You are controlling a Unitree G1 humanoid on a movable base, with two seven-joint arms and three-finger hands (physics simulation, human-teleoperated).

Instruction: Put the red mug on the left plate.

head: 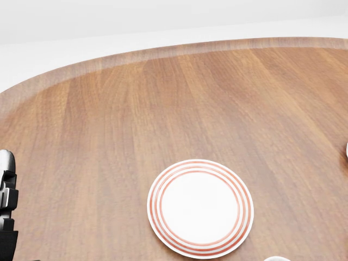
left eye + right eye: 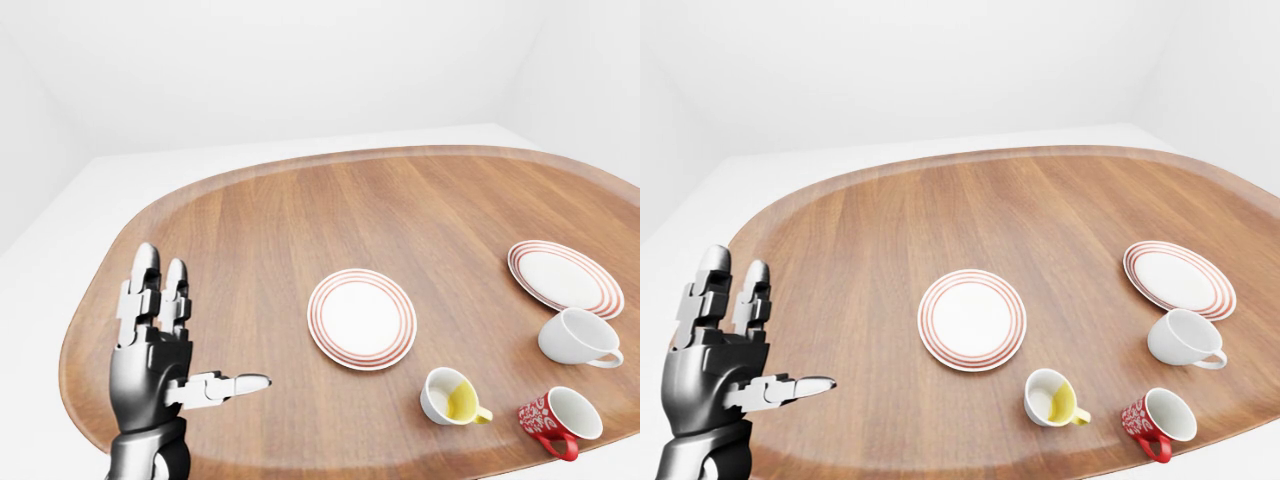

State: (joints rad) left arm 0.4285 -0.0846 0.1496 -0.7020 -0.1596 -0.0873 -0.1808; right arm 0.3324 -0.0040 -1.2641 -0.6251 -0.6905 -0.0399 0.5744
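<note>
Left-eye view shows the whole layout: a wide oval wooden table (image 2: pixel 300 220) carrying two white plates with red rings, three mugs and one raised robot hand. The red patterned mug with a white interior (image 2: pixel 557 421) stands upright near the bottom right edge of the table, mouth turned up, handle low. Just left of it sits a white mug with a yellow interior (image 2: pixel 452 397), and above it a plain white mug (image 2: pixel 576 338), also upright. The left red-ringed plate (image 2: pixel 361 318) sits near the middle of the table and holds nothing; the right red-ringed plate (image 2: pixel 564 277) lies well apart toward the right edge, likewise bare. The dark metallic left hand (image 2: pixel 158 355) stands upright at the lower left, fingers extended and thumb stretched sideways, released and holding nothing, far from the red mug. The right hand is not in view in any picture, so its state cannot be told. By my reading the task has not begun in earnest: the mug is ungrasped, and reaching, gripping, carrying and setting it on the left plate all remain.
</note>
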